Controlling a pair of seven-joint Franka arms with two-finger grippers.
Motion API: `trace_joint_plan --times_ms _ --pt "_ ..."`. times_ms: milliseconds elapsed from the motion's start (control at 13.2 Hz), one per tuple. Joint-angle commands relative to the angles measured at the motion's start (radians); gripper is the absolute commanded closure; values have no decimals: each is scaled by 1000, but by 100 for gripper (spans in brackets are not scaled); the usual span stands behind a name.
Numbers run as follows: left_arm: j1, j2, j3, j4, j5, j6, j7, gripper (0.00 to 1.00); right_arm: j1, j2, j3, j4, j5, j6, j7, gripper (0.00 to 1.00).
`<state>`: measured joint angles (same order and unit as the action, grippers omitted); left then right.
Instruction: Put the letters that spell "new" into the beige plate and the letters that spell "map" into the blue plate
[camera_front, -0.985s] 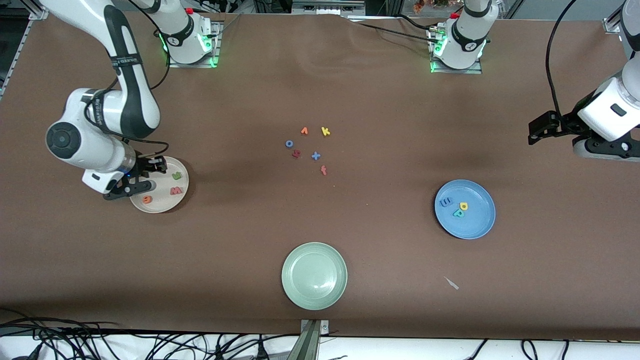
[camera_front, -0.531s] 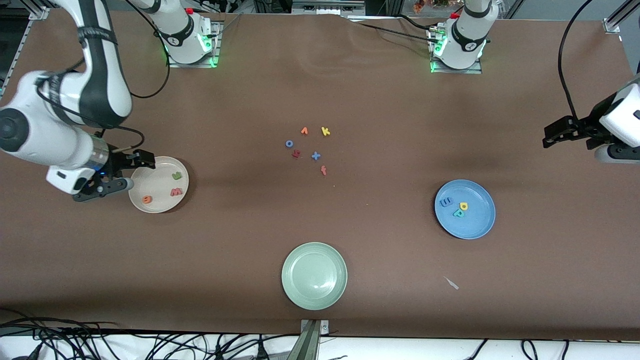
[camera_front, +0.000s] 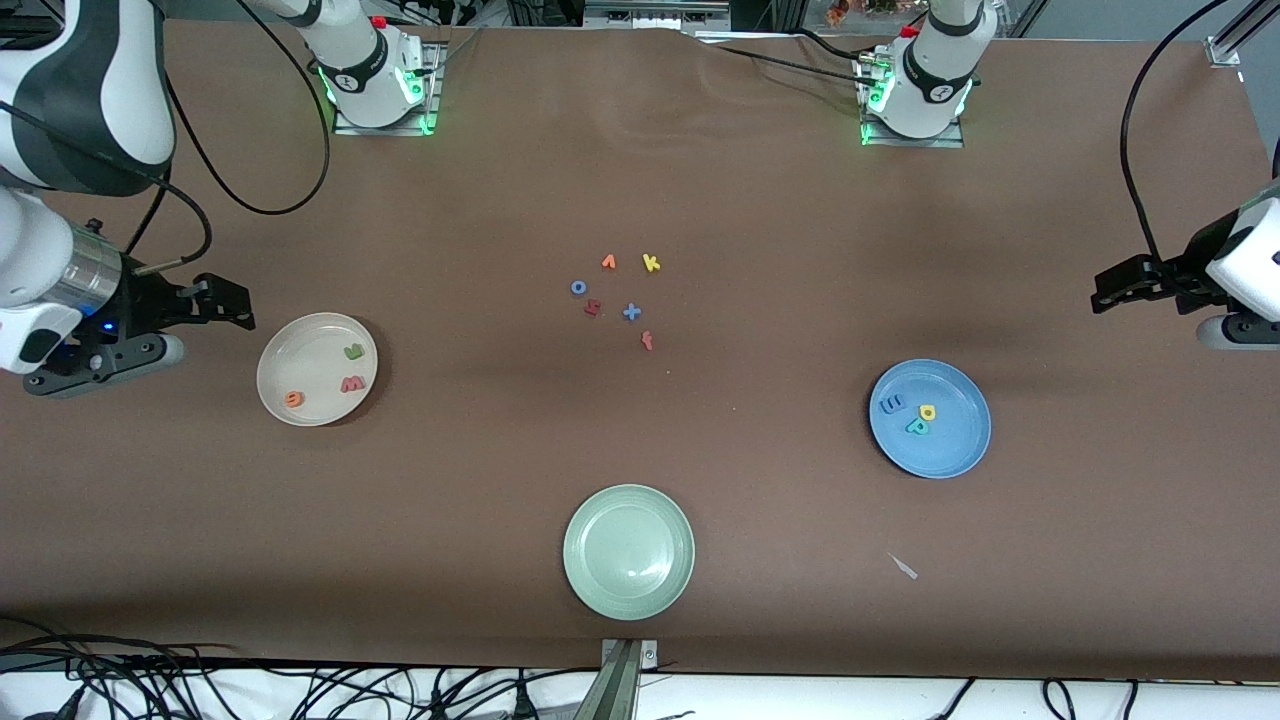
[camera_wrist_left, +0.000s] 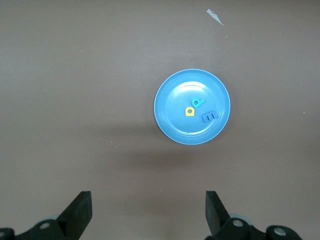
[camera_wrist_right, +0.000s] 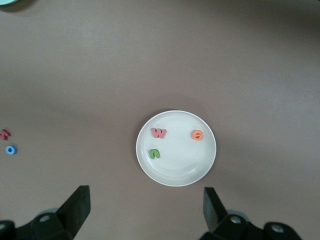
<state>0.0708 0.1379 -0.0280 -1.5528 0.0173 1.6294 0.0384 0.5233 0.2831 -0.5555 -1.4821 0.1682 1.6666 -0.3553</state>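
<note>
The beige plate (camera_front: 317, 383) sits on the brown table (camera_front: 760, 220) toward the right arm's end, and in it lie the green n (camera_front: 353, 351), the pink-red w (camera_front: 351, 383) and the orange e (camera_front: 293, 399), each apart from the others. The right end effector (camera_front: 190, 330) hangs in the air just beside this plate, off its rim toward the table's end, its fingers spread wide and holding nothing. Well apart from the beige plate, toward the left arm's end, the blue plate (camera_front: 950, 445) holds the blue m (camera_front: 892, 403), the yellow a (camera_front: 928, 412) and the teal p (camera_front: 917, 427), close together. The left end effector (camera_front: 1150, 295) hangs over bare table near that plate, fingers wide apart and empty. Between the two plates, farther from the front camera, lie loose letters (camera_front: 615, 295); nearer to the camera stands a pale green plate (camera_front: 585, 585).
</note>
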Motion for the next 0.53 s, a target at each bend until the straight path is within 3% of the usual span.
trace_joint_plan --times_ms 0,455 --pt "-16 19 -10 51 0 -10 -9 0 -6 2 -1 87 0 -85 -2 0" --pt "-28 28 -10 82 -69 -6 -9 0 -5 -5 -9 132 0 -148 -7 0"
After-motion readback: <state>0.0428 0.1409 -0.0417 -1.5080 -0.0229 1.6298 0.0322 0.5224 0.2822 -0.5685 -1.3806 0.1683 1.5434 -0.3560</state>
